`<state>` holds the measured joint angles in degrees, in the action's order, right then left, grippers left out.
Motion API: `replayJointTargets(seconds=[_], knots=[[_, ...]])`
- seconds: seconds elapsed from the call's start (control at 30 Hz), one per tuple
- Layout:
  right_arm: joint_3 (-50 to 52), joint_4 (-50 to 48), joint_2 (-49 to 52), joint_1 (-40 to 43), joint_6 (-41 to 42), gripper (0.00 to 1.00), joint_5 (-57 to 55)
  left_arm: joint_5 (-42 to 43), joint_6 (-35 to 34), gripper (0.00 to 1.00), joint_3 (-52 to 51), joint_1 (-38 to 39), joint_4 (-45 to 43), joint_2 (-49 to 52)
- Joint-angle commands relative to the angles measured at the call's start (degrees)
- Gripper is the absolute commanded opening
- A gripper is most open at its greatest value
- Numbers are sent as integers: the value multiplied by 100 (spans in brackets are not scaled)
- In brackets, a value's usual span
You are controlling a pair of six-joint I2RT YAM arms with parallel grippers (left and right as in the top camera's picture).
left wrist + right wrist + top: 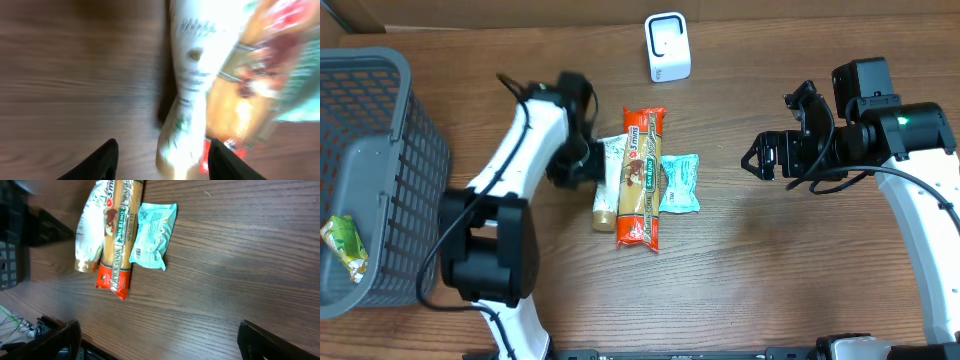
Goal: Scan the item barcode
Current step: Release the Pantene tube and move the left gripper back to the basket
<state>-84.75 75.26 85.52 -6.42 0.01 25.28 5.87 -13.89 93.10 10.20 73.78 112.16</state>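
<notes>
Three items lie side by side mid-table: a white pouch (609,180), an orange-red spaghetti pack (642,178) and a teal packet (680,182). The white scanner (667,47) stands at the back. My left gripper (582,163) sits at the pouch's left side. In the blurred left wrist view its jaws are apart, with the end of the pouch (187,100) between them and bare table showing on the left of it. My right gripper (760,156) hovers open to the right of the teal packet (154,234), holding nothing. A barcode shows on the teal packet.
A grey mesh basket (380,120) stands at the left edge with a green packet (345,248) inside. Bare wood lies between the teal packet and the right arm, and along the front of the table.
</notes>
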Motion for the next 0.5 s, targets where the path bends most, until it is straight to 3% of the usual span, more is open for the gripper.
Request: replayJointTargets(seconds=[0.0,0.13,0.27,0.4,0.47], knots=[[-109,-9,-28,-33,-52,100,31,-271,365,51,1193,-76,417,-754],[-109,4,-28,-33,-52,100,31,-400,363,58,2435,-319,994,-1344],[-109,4,-28,-33,-52,100,31,-706,354,54,3102,-938,1351,-1937],[-109,2,-28,-33,-55,100,31,-837,162,57,3139,-2308,1434,-2599],[-109,-15,-28,-33,-55,100,31,-737,103,65,3139,-3139,1484,-2752]])
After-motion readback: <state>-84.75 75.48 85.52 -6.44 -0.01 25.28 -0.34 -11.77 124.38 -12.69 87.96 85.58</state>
